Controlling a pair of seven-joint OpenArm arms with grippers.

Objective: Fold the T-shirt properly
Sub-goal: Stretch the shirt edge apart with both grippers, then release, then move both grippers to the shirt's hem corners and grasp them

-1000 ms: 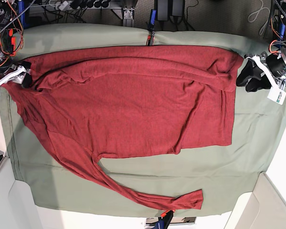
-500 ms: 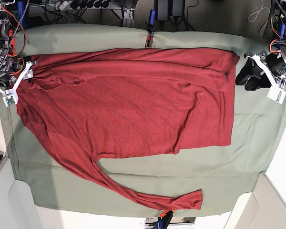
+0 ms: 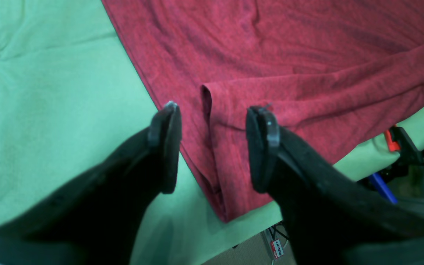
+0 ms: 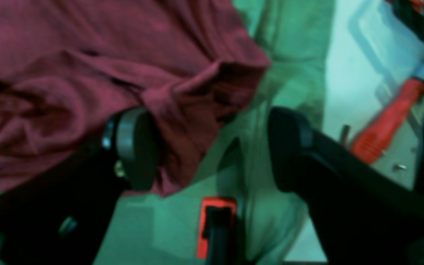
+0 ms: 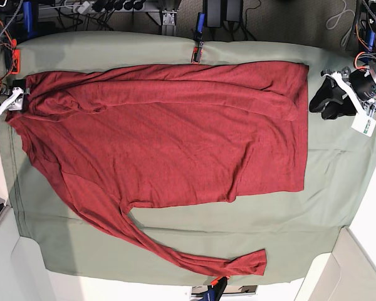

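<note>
Fingers of the left gripper (image 3: 214,147): 2, standing apart, nothing between them in grip; in the left wrist view they frame a folded end of the T-shirt (image 5: 175,144). Fingers of the right gripper (image 4: 212,149): 2, wide apart, blurred; in the right wrist view the one at left overlaps the bunched fabric, the one at right is over green cloth. Contact with the fabric at that side: cannot tell.

Base view, positions. T-shirt: dark red, spread over the middle and left of the frame on a sage-green cloth (image 5: 338,207) that covers the table. Top border: 1 long folded band running from upper left to upper right, creased and bunched at upper left. Lower edge: roughly level across the centre. 1 sleeve (image 5: 156,248) runs diagonally from the left side down to the lower right of centre, its end bent upward at the cuff. Right gripper at the upper left edge of the frame, at the bunched corner. Left gripper at the upper right, just beside the shirt's right edge, over the cloth.

Other items: 1 red-handled tool (image 4: 388,121) at the right of the right wrist view, on a pale surface beside the cloth; 1 clamp (image 5: 198,47), black with red and blue parts, at the top centre of the base view.
</note>
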